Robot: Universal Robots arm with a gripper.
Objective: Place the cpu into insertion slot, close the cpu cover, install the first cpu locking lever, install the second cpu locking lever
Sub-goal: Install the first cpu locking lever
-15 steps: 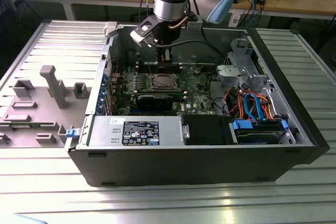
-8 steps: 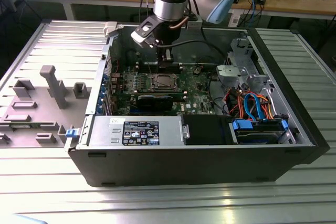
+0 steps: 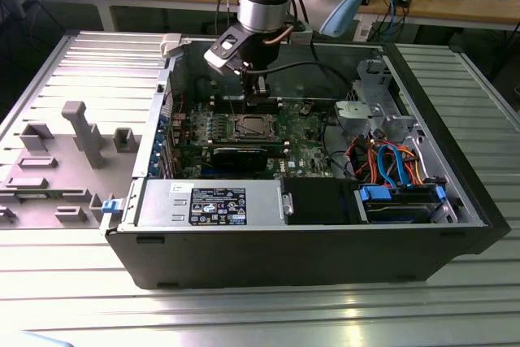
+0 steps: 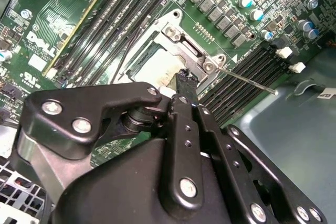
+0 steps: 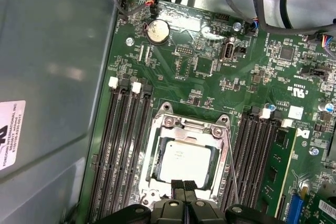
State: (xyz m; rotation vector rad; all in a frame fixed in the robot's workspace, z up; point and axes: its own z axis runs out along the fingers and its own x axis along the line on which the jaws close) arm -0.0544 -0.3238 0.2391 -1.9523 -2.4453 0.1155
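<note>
1. You have the gripper (image 3: 257,91) lowered into the open computer case (image 3: 284,258), just above the green motherboard (image 5: 210,77), towards the case's far wall in the exterior view.
2. The cpu (image 5: 186,163) lies flat in the insertion slot (image 3: 250,127), metal face up and level.
3. The cpu cover (image 5: 189,129) lies down around the chip. Its silver frame borders the chip on the sides that show, and the chip's face fills the cut-out.
4. In the first wrist view, the jaws are drawn narrow, with a thin dark line between the two fingertips (image 5: 178,186). Nothing shows held between them.
5. Those fingertips sit at the frame's edge, just beside one side of the cpu. You cannot tell from any view whether they touch the frame.
6. In the second wrist view the gripper (image 4: 186,77) points its tip at the socket's rim, with the pale chip just beyond it.
7. One thin locking lever (image 5: 229,161) runs along the socket's side, between the frame and the neighbouring memory slots (image 5: 123,145). In the second wrist view this rod (image 4: 247,80) reaches out from a socket corner across the slots. Whether it is latched cannot be told.
</note>
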